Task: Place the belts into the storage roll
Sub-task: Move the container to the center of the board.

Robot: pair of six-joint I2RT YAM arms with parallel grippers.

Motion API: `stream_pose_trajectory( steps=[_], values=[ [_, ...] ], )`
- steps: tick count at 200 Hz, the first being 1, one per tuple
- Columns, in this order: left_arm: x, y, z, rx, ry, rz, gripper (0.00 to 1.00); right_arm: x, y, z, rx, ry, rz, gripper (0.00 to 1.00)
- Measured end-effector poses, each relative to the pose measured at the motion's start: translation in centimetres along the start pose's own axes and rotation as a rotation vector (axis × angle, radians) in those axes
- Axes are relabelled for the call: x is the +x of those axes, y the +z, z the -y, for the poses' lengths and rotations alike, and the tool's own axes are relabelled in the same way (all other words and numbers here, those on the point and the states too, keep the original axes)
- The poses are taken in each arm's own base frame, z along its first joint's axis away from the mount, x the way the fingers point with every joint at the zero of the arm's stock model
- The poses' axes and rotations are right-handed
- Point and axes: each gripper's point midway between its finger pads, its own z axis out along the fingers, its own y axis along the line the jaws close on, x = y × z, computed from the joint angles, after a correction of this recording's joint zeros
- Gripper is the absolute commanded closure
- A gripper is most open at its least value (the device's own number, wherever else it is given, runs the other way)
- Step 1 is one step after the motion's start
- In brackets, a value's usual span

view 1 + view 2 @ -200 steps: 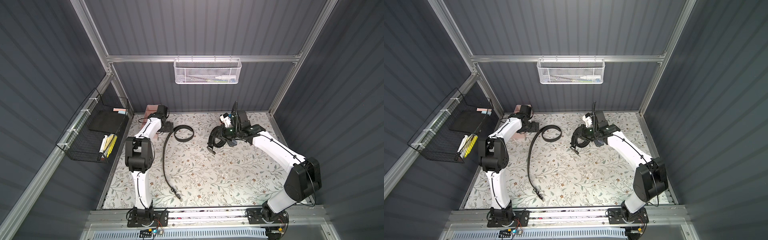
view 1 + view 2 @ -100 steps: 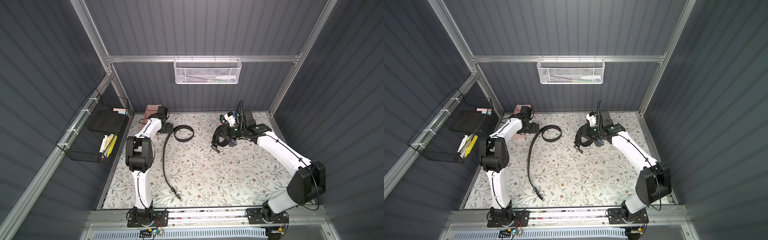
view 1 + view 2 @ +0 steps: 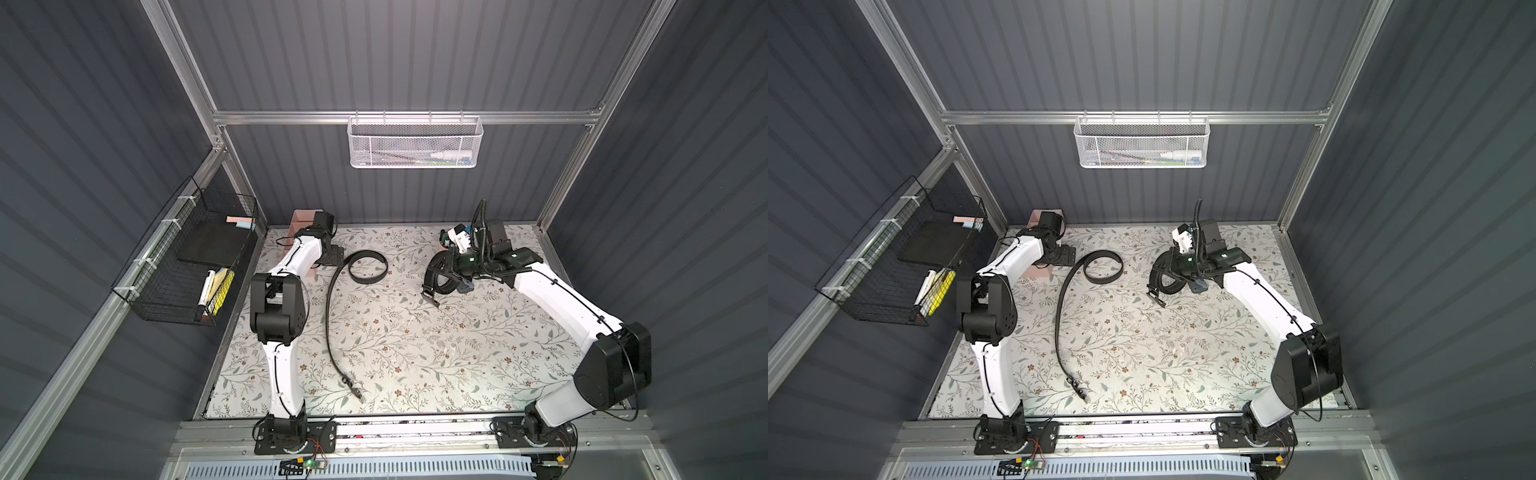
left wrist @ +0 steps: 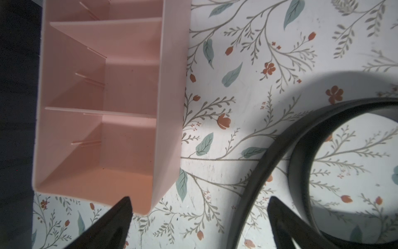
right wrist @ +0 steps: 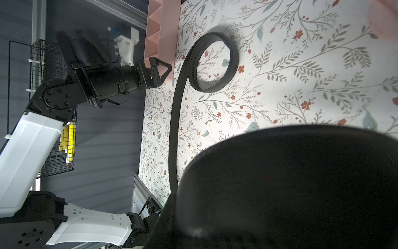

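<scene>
Black belts [image 3: 328,316], two: right fingers [image 3: 456,280] grip one coil [image 3: 433,277]; left fingers [image 4: 116,222] spread.

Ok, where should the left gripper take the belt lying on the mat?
I'd grip the loop's wall from above, straddling it: the belt stands on edge there, and the open left gripper hangs right beside it.

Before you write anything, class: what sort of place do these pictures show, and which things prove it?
Probably a robot test cell: a left arm and right arm bolted to a rail, grey walls in a metal frame, and a belt and tray set out on a flowered mat.
</scene>
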Motion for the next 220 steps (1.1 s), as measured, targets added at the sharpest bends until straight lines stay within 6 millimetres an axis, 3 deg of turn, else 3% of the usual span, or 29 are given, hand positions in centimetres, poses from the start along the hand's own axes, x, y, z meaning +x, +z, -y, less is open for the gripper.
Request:
stream_pose_trajectory(
  steps=[35, 83, 125, 160, 190, 220],
  values=[
    [0.8, 1.7, 0.9, 0.038, 0.014, -0.032, 0.01, -0.1, 0.0, 0.1, 0.007, 0.003, 0.005, 1.0],
    [2.7, 1.5, 4.7, 0.209, -0.015, -0.078, 0.02, -0.1, -0.1, 1.1, 0.062, 0.009, 0.017, 1.0],
    [5.6, -1.0, 11.5, 0.386, -0.049, -0.13, 0.02, -0.6, -0.7, 1.6, 0.111, 0.001, 0.048, 1.0],
    [6.9, -2.7, 17.2, 0.507, -0.083, -0.162, 0.01, -1.0, -3.1, 0.1, 0.1, -0.03, 0.119, 1.0],
    [6.8, -3.7, 21.5, 0.592, -0.156, -0.169, 0.02, -1.4, -4.6, -0.3, 0.109, -0.069, 0.18, 1.0],
    [5.1, -3.3, 26.1, 0.645, -0.23, -0.155, 0.01, -2.0, -4.8, 1.2, 0.144, -0.088, 0.216, 1.0]
  ],
)
